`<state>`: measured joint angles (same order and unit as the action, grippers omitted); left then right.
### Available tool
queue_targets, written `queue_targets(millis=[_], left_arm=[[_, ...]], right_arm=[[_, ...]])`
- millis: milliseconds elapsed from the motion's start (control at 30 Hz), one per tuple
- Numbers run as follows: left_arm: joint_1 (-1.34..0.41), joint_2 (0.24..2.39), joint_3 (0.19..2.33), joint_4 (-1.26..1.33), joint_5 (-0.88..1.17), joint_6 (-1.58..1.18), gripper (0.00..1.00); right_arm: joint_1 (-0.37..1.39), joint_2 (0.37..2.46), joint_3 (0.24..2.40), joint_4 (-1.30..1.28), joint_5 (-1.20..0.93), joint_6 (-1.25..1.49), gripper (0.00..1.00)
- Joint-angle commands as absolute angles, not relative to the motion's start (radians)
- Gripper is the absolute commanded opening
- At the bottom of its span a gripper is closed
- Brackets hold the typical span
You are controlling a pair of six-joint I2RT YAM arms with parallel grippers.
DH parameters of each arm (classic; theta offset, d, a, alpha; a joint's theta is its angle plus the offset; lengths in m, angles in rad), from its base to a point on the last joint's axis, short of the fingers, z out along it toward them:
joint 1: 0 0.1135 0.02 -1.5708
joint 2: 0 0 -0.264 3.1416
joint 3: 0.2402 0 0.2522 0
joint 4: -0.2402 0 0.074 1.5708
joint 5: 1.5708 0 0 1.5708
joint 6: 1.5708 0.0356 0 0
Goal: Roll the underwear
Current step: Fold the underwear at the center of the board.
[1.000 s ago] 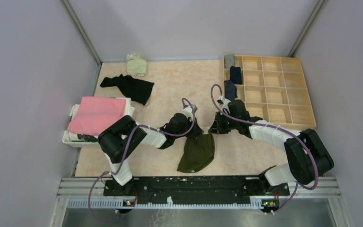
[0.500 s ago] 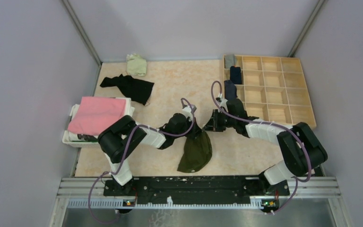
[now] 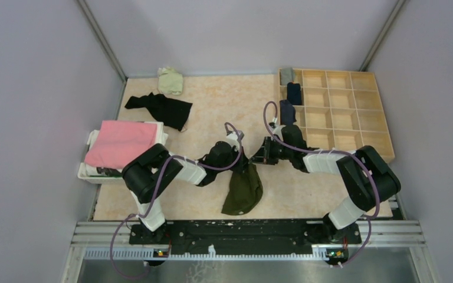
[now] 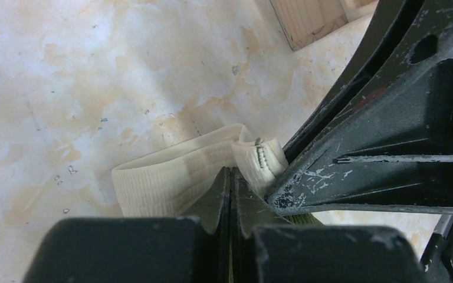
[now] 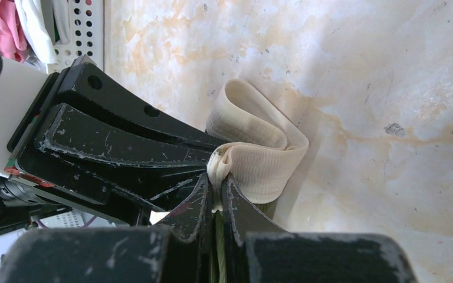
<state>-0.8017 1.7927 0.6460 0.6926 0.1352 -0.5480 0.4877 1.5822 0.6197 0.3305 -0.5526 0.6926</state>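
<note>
The olive green underwear (image 3: pixel 243 190) lies on the table in front of the arms, its cream waistband (image 4: pixel 177 177) lifted at the top edge. My left gripper (image 3: pixel 239 160) is shut on that waistband, and in the left wrist view its tips (image 4: pixel 230 172) pinch the band. My right gripper (image 3: pixel 258 158) is shut on the same waistband (image 5: pixel 259 147), right beside the left one, with the band folded into a loop past its tips (image 5: pixel 215 180). The two grippers almost touch, and the olive cloth hangs down and toward the near edge below them.
A dark pair of underwear (image 3: pixel 160 108) and a pale green cloth (image 3: pixel 170 80) lie at the back left. A white basket (image 3: pixel 88 172) with a folded pink cloth (image 3: pixel 121 141) stands at the left. A wooden compartment tray (image 3: pixel 342 112) at the back right holds rolled pieces (image 3: pixel 294 92) in its left column.
My right gripper has moved left toward the left gripper, bunching the waistband into a loop. The olive cloth has narrowed. The left gripper has barely moved.
</note>
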Motion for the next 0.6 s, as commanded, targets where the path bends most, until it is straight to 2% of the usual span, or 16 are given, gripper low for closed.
queue_targets(millis=[0, 567], left_arm=[[-0.806, 1.772, 0.628, 0.664, 0.12, -0.529, 0.0], [-0.805, 1.608, 0.641, 0.542, 0.06, -0.479, 0.0]], right_arm=[[0.486, 1.577, 0.623, 0.395, -0.558, 0.691, 0.0], [0.487, 1.567, 0.624, 0.354, -0.535, 0.661, 0.0]])
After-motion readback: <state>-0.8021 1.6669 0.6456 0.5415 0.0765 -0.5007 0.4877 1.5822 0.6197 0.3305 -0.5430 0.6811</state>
